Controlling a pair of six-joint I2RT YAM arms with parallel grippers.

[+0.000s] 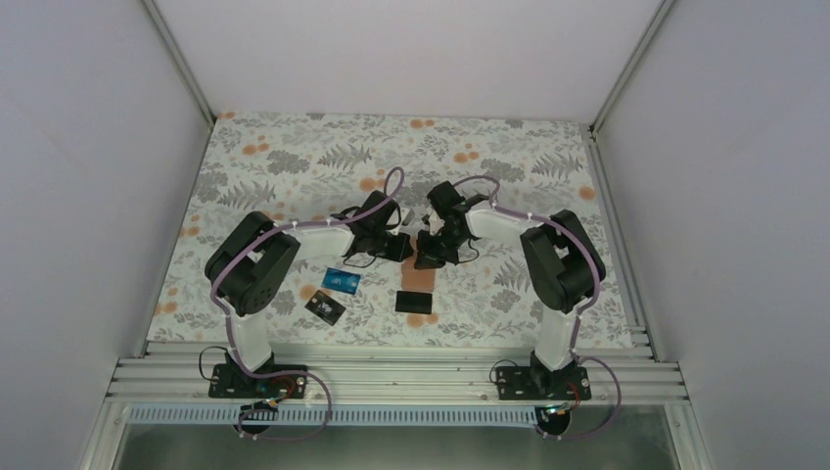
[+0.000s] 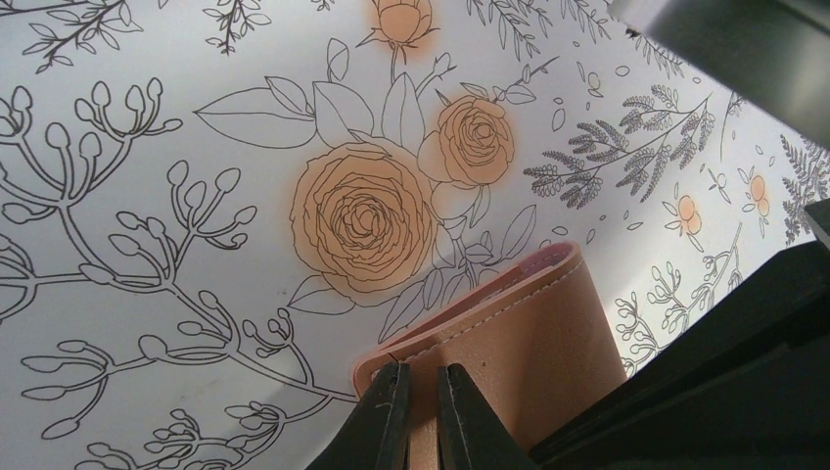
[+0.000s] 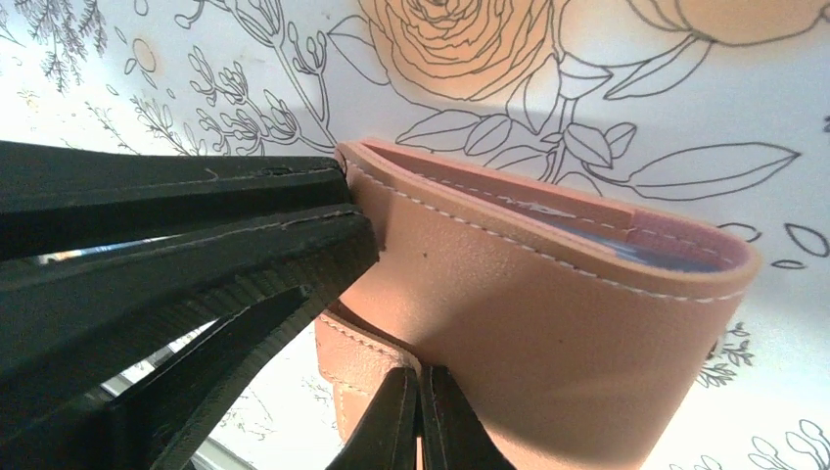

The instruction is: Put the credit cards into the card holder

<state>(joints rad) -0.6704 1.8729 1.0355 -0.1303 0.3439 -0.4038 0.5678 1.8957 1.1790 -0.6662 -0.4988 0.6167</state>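
right wrist: left pincer [image 2: 421, 377] and right pincer [image 3: 418, 380] each clamp the card holder [image 3: 558, 323] — probably light, floppy leather, best pinched at stitched edges.

Left arm [image 1: 253, 274], right arm [image 1: 563, 259]: bulky black joint housings, white links showing between. Purple cables [image 1: 227, 328] looping along both, running to black base plates [image 1: 245, 377] at lower frame. Fingers [image 2: 377, 426] showing black, tapered.

Tan card holder [image 3: 548, 323], floral worktop [image 2: 196, 196]
The leather is stitched in pale thread; the white ground is printed with grey foliage and orange roses.
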